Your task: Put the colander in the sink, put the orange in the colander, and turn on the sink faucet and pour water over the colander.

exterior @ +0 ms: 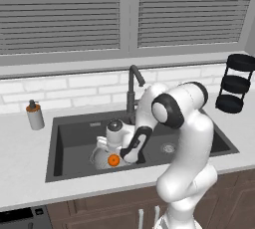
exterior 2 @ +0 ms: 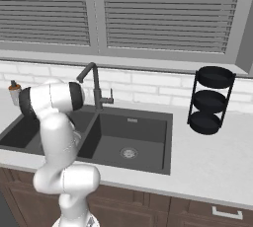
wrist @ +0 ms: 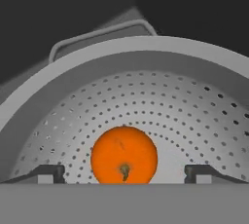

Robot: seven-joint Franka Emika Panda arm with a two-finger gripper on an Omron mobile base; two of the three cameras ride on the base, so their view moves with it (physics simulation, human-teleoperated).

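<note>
The silver perforated colander [exterior: 99, 156] [wrist: 160, 101] sits in the left basin of the dark grey sink [exterior: 74, 136] [exterior 2: 148, 137]. The orange [exterior: 114, 160] [wrist: 124, 155] rests on the colander's bottom. My gripper [exterior: 113, 151] [wrist: 124, 173] hangs just above the orange, open. Its fingertips [wrist: 48, 173] stand wide on either side of the fruit with a gap on each side, touching nothing. The dark sink faucet [exterior: 132, 91] [exterior 2: 96, 90] rises behind the divider, and no water shows at its spout.
A grey soap dispenser [exterior: 35, 116] [exterior 2: 15, 93] with an orange top stands on the counter left of the sink. A black three-tier rack [exterior: 235, 83] [exterior 2: 210, 100] stands at the right by the tiled wall. My arm reaches over the divider into the left basin.
</note>
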